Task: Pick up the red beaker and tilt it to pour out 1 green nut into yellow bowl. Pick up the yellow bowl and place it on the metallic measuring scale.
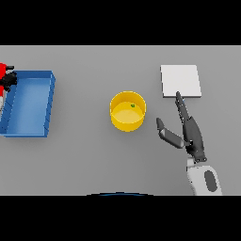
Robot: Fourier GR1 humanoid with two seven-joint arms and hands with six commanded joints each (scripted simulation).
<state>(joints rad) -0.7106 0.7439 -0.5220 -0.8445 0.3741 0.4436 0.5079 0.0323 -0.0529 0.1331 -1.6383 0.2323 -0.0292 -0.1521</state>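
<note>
The yellow bowl [127, 111] stands upright at the middle of the table with one small green nut [133, 106] inside it. The metallic scale [180, 81] is a flat pale square plate behind and to the right of the bowl. My right hand [188, 132] lies to the right of the bowl, open, fingers straight and pointing toward the scale, thumb spread toward the bowl; it touches neither. At the far left edge, my left hand [8, 81] shows dark against the red beaker [3, 70], which is mostly cut off by the frame.
A blue open tray [49, 104] sits at the left of the table, just right of the left hand and beaker.
</note>
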